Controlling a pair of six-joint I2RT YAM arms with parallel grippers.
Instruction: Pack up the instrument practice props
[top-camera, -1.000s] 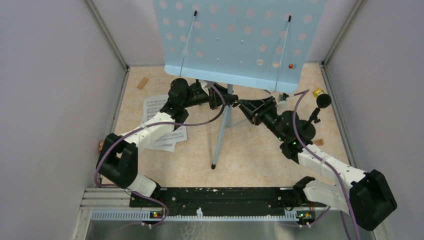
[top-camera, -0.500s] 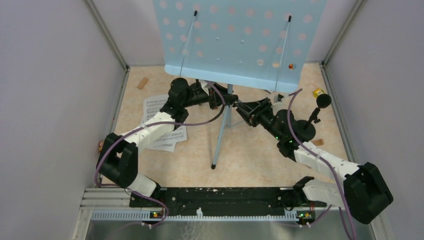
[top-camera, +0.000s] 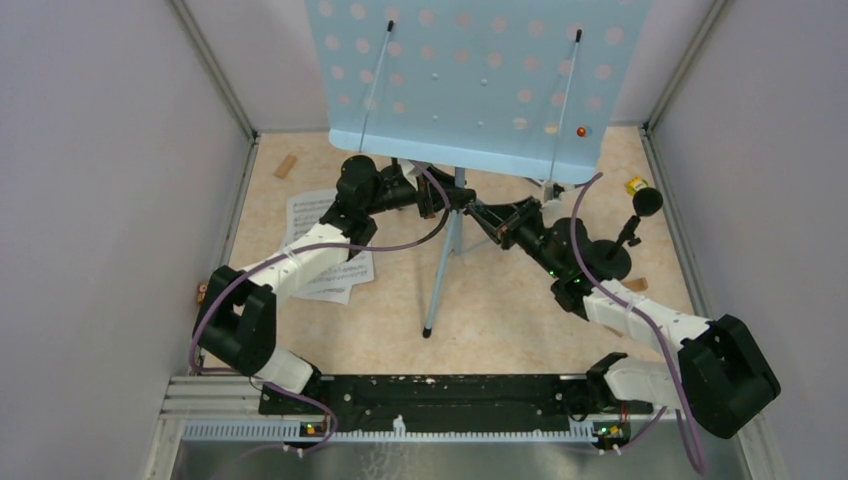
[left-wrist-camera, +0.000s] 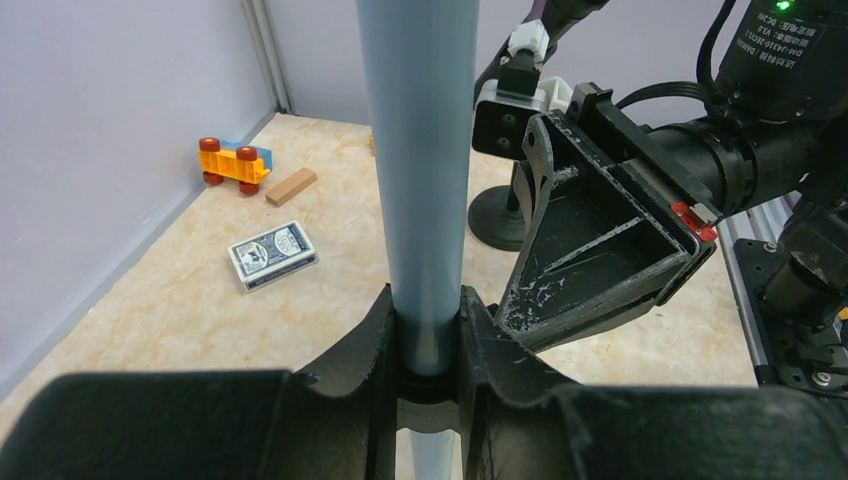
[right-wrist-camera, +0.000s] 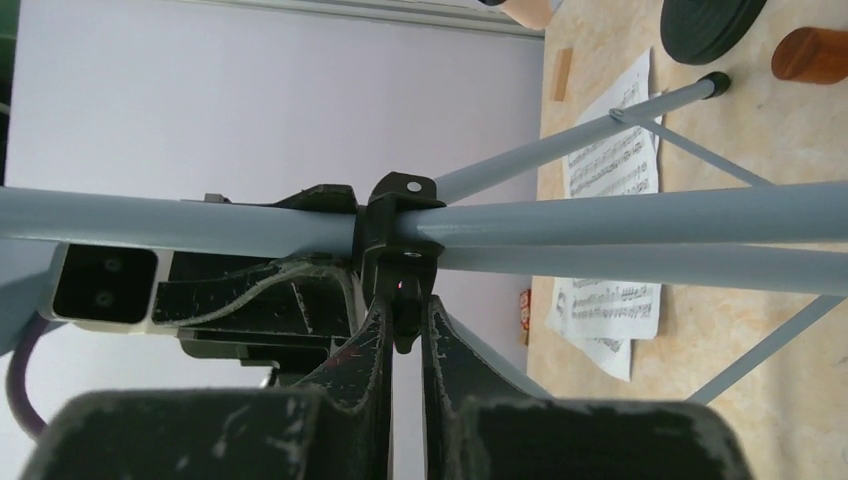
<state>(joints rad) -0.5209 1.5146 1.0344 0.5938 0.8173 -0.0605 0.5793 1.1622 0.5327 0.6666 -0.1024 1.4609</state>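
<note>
**Near to far.** On the near part of the table, a grey leg of the music stand slants from its foot up toward the centre. White sheet music lies flat to the left of the leg, partly hidden by the left arm.

**Centre.** The left claw is clenched on the stand's upright pole, with one finger on each side. Just to its right, the right claw is at the black collar where the legs join the pole. Its fingers stand close together with the collar's lower tab between them; whether they press on the tab cannot be told.

**Right of the claws.** A black mic holder with a round base stands on the table and carries a black microphone.

**Far part.** The stand's light-blue perforated panel tilts over the far part of the table.

**Left wrist view.** A card box, a wooden block and a toy car lie apart from one another on the table near the wall.
</note>
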